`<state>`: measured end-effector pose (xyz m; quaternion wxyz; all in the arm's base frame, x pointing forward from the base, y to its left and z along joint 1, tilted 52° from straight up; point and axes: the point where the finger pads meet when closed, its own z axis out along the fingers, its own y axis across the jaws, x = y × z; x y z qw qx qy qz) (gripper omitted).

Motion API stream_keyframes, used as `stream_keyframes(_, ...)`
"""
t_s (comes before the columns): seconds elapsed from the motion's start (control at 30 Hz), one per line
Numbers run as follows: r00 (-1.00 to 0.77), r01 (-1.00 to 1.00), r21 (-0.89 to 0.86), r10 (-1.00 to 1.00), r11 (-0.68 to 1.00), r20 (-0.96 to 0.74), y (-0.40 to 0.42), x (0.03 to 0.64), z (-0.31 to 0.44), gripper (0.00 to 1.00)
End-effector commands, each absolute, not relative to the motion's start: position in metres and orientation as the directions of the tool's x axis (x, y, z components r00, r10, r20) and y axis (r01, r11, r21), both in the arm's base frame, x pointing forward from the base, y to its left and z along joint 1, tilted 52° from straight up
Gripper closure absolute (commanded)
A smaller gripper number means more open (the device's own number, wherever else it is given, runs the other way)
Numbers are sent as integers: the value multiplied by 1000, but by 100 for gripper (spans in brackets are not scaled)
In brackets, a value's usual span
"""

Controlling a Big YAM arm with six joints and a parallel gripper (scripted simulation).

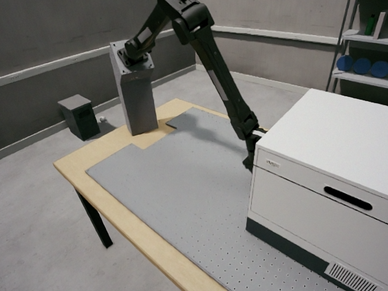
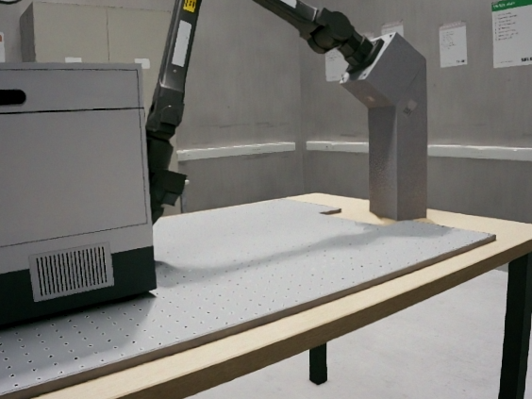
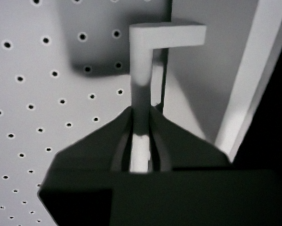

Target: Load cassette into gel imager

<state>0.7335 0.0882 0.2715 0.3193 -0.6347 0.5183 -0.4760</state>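
We distinguish the cabinet [image 1: 327,135] [image 2: 71,171] — white above, dark grey-green at its base — and the tabletop [image 1: 100,203] [image 2: 283,350], pale tan.
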Motion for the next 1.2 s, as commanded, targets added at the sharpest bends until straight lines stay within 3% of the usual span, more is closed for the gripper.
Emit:
stream_keyframes(0.0,11,-308,-916,-964,-257,266,98,748,289,93)
stream_keyframes(0.7,7,-312,-915,-963,-257,268,90,733,285,93)
stream_keyframes(0.73,6,-304,-918,-964,-255,266,92,739,290,69)
stream_keyframes(1.17,4,-300,-919,-964,-255,266,93,741,297,69)
